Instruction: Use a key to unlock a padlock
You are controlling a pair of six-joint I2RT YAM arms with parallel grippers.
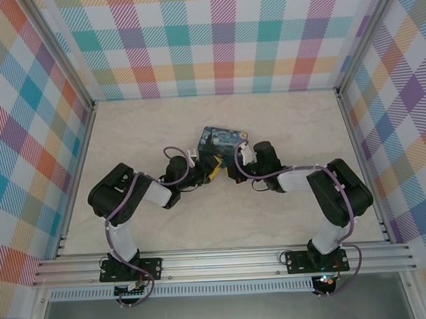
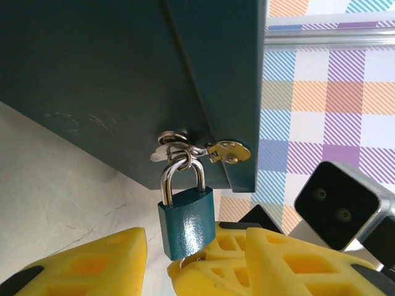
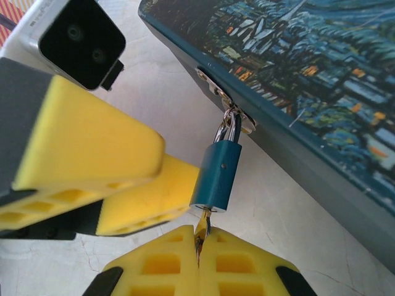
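One dark blue tin (image 3: 296,74) with a starry-night painting lies on the marble-patterned counter (image 1: 163,126), ringed by plaid walls (image 1: 216,40). One padlock (image 3: 216,176), blue-bodied with a silver shackle, hangs from the silver hasp (image 2: 185,148) on the tin's side wall, its shackle threaded through the hasp loop. One key (image 3: 202,225) is there, a thin metal sliver.

The two end effectors crowd in on the padlock, and the tin's wall stands close behind it. The right end effector (image 3: 199,243) has its yellow jaws pressed together on the key, whose blade points up into the bottom of the padlock. The left end effector (image 3: 178,168) comes from the opposite side with its jaws partly apart. The padlock sits between them, both fingers apart from the lock's sides. The left wrist's camera housing (image 3: 74,37) looms just above those fingers.
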